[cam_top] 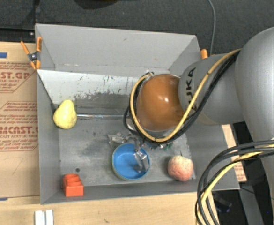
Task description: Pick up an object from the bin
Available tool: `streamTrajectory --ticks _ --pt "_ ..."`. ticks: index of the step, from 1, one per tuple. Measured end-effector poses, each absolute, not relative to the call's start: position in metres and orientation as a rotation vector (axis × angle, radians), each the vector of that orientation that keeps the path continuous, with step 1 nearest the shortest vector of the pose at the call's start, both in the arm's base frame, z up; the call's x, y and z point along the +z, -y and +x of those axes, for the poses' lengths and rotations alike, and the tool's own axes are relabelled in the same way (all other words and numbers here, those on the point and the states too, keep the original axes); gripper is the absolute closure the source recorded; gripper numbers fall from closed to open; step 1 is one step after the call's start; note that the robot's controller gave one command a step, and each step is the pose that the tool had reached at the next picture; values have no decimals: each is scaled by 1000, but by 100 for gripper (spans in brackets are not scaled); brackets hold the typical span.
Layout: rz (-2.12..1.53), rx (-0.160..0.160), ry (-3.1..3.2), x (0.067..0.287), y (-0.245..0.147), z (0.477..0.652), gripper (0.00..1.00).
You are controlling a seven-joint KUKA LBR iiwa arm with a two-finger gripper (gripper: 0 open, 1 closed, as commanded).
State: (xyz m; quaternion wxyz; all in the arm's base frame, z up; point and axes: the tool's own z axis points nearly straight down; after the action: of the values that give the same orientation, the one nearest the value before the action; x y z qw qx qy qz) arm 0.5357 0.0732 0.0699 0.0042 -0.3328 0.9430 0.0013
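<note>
Claw (140, 157): 1, low over the right part of the blue round dish (122, 165); open or clenched, cannot tell. Pink peach (180, 168): 1, near, to claw's right. Risk: smooth thin dish rim may slip free on lifting, likely tilting the dish.

The bin (92, 146) has bare floor across its left and middle, between the yellow pear (64, 115) at the left wall and the orange block (73, 185) in the near-left corner. The right side is crowded: the arm (158, 102) overhangs the blue dish (122, 163), and a peach (180, 168) lies just beside it.
</note>
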Motion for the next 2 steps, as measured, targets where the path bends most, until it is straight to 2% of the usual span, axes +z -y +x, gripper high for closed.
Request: streamTrajectory --ticks 1,2 --pt "-335 10 -3115 72 -68 529 100" --pt "-336 10 -3115 72 -68 529 100"
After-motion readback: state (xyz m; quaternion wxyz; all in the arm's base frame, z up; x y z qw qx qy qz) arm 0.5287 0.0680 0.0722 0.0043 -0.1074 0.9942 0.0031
